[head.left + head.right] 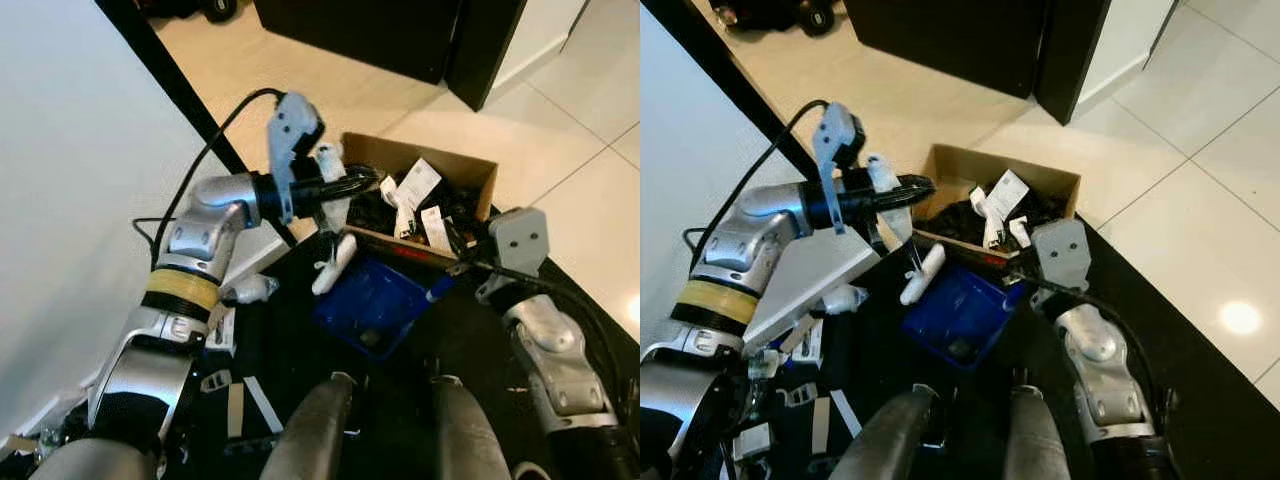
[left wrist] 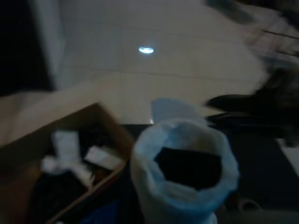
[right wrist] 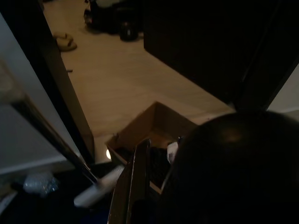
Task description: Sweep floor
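A white brush handle [image 1: 333, 262] is gripped by the left gripper [image 1: 340, 185], fingers clenched around its upper end, just in front of a cardboard box [image 1: 470, 170] stuffed with paper scraps and dark junk. The handle's lower end is seen dipping toward a blue dustpan [image 1: 375, 300] that sits on the dark floor strip right against the box. The right gripper [image 1: 470, 262] is held at the dustpan's far edge, probably clamped on its handle, though that can't be told for sure.

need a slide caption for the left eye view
Left gripper holds a white object beside a cardboard box of trash; blue dustpan below.
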`<state>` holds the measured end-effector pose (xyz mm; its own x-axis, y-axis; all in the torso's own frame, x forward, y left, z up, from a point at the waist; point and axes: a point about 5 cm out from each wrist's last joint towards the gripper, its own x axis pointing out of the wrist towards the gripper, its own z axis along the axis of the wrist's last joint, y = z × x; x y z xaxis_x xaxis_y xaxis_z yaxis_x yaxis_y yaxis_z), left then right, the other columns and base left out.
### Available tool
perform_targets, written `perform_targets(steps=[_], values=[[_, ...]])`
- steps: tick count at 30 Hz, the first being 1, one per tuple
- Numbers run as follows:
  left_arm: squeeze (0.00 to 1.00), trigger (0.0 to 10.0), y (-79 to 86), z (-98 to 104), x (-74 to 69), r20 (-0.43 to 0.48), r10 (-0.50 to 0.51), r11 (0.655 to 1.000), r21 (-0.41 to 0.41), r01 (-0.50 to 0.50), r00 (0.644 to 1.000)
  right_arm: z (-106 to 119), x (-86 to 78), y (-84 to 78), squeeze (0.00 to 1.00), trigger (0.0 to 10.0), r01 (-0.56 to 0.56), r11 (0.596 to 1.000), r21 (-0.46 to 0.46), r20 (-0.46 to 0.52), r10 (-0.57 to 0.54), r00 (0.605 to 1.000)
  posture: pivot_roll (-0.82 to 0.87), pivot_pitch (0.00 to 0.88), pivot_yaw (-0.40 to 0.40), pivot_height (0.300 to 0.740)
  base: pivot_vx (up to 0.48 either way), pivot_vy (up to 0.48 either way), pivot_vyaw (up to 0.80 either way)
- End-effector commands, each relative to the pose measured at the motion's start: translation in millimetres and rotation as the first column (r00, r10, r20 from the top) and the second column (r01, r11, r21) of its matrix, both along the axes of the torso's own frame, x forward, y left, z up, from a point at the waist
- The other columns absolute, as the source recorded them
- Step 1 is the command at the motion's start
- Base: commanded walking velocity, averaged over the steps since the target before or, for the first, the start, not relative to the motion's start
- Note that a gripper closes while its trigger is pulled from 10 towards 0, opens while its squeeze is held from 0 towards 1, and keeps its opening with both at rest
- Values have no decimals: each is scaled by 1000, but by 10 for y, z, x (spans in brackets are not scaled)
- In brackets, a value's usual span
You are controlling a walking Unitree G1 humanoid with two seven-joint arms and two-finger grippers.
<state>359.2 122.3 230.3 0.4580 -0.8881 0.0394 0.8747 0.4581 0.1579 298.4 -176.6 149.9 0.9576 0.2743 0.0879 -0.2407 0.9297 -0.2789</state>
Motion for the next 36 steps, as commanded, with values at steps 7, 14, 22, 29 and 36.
perform_targets(steps=[7, 14, 22, 29, 36], values=[[0, 10000, 128, -195, -19, 46, 94, 996, -10, -94, 994, -242, 47, -214, 0, 10000, 86, 990, -114, -137, -101, 985, -27, 338, 127, 740, 0, 0, 0], [0, 10000, 175, -133, 20, 132, 136, 990, 8, -138, 982, -175, 153, -137, 0, 10000, 71, 995, -67, -80, -77, 994, -33, 321, 126, 740, 0, 0, 0], [0, 10000, 243, -231, 42, 213, 162, 978, 91, -185, 963, -186, 151, -4, 0, 10000, 17, 999, -50, -79, -21, 997, -30, 322, 124, 740, 0, 0, 0], [0, 10000, 119, -279, 93, 228, 113, 990, 57, -130, 967, -197, 168, 8, 0, 10000, 3, 999, -45, -71, -6, 997, -37, 337, 115, 740, 0, 0, 0], [0, 10000, -35, -405, 98, 189, -2, 993, 120, -21, 982, -198, 169, 25, 0, 10000, -13, 999, -51, -76, 9, 997, -55, 359, 107, 740, 0, 0, 0]])
